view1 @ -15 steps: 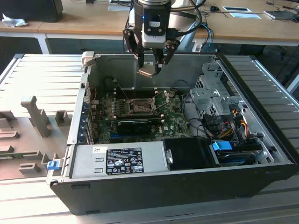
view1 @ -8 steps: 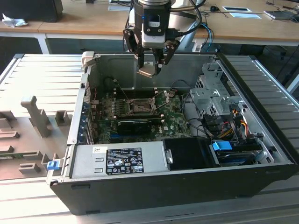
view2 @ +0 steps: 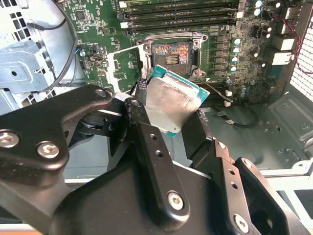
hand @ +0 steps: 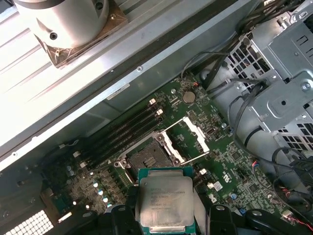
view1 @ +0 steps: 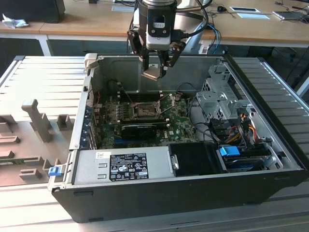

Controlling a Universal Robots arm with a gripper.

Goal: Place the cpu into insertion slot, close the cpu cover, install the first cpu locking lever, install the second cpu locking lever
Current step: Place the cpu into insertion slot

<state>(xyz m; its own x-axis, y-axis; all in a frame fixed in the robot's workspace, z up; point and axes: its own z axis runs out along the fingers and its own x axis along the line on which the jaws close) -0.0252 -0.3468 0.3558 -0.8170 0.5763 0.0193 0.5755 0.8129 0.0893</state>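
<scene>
My gripper hangs over the open computer case, shut on the cpu, a small square chip with a dull silver top and a teal edge. Black fingers clamp its two sides. The chip is tilted and well above the green board. Below it lies the insertion slot, a dark square socket with a brownish pin field, bare and uncovered. The cpu cover, a silver frame with a cut-out centre, stands swung up beside the socket.
Memory sticks run along one side of the socket. A long black card lies nearer the front. A grey power supply fills the case front, and a metal drive cage with cables sits at the exterior view's right.
</scene>
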